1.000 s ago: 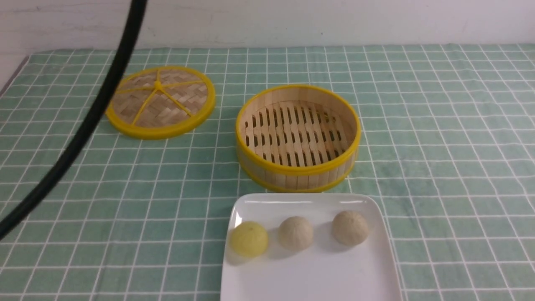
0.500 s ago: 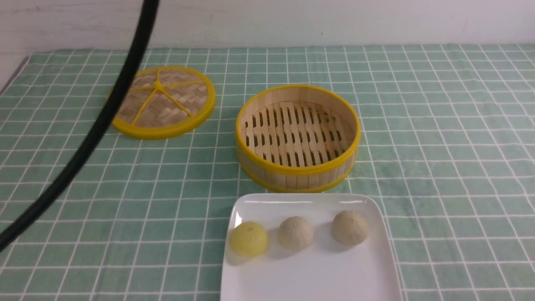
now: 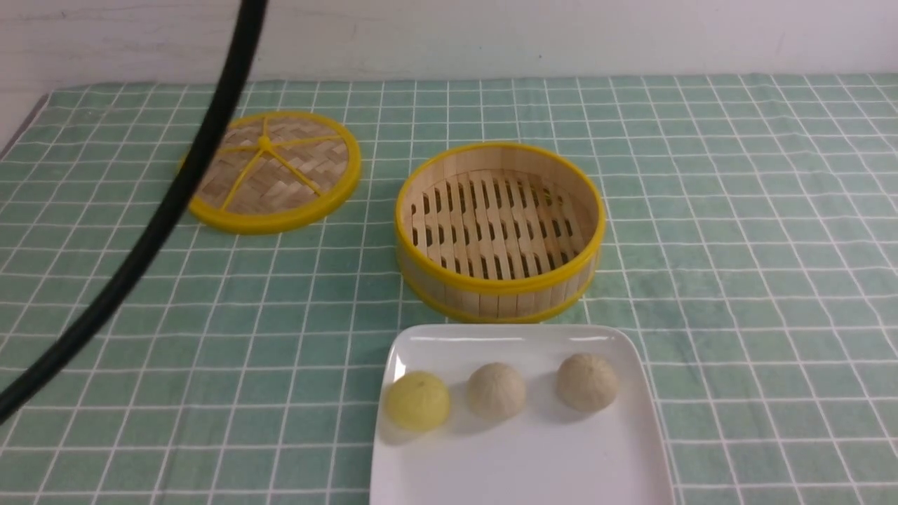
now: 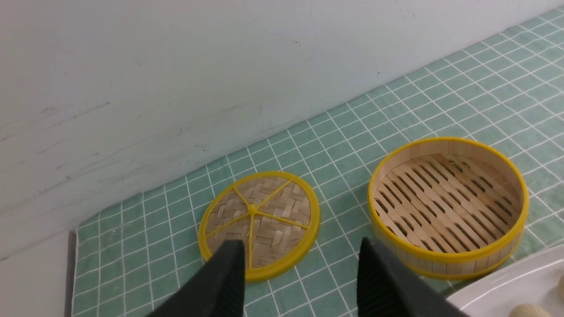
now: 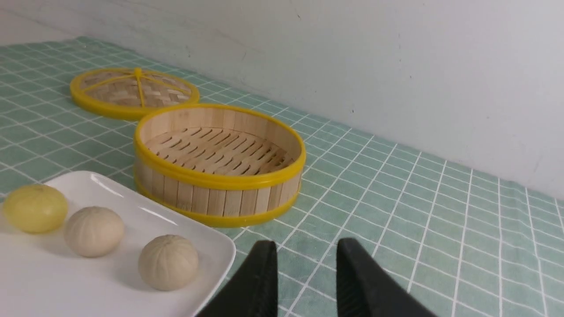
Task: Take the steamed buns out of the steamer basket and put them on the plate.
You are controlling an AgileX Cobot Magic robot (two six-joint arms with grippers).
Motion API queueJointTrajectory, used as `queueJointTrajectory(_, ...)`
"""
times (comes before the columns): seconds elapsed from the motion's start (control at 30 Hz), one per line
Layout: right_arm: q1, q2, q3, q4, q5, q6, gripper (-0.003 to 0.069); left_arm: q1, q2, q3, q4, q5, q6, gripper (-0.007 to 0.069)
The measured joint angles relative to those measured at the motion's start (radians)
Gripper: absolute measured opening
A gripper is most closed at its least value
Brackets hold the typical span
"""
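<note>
The steamer basket (image 3: pixel 499 284) stands empty mid-table, its slatted floor bare. In front of it lies the white plate (image 3: pixel 533 463) with three steamed buns in a row: a yellow one (image 3: pixel 418 400) and two beige ones (image 3: pixel 496 391) (image 3: pixel 588 381). Neither gripper shows in the front view. In the left wrist view my left gripper (image 4: pixel 299 251) hangs open and holds nothing, above the cloth between lid (image 4: pixel 260 224) and basket (image 4: pixel 447 264). My right gripper (image 5: pixel 306 246) has a narrower gap with nothing in it, over the cloth beside the plate's corner (image 5: pixel 211 255) and apart from the nearest bun (image 5: pixel 168 261).
The flat woven lid (image 3: pixel 270 172) lies on the green checked cloth at the back left. A black cable (image 3: pixel 175 203) arcs across the left of the front view. A pale wall closes off the table's far edge.
The black cable has swung a little to the right in the front view. Basket, plate and buns have not moved.
</note>
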Motion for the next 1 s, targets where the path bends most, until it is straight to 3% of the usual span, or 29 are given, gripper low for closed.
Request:
queueJointTrajectory(0.53,0.0,0.0,0.0,0.003,0.005,0.0,0.0223,0.0,0.0,0.0,0.0,-0.016,0.0,0.0367)
queueJointTrajectory(1.0,0.0,0.002,0.126,0.125,0.089,0.0,0.0236,0.0,0.0,0.0,-0.015,-0.004,-0.001,0.0343)
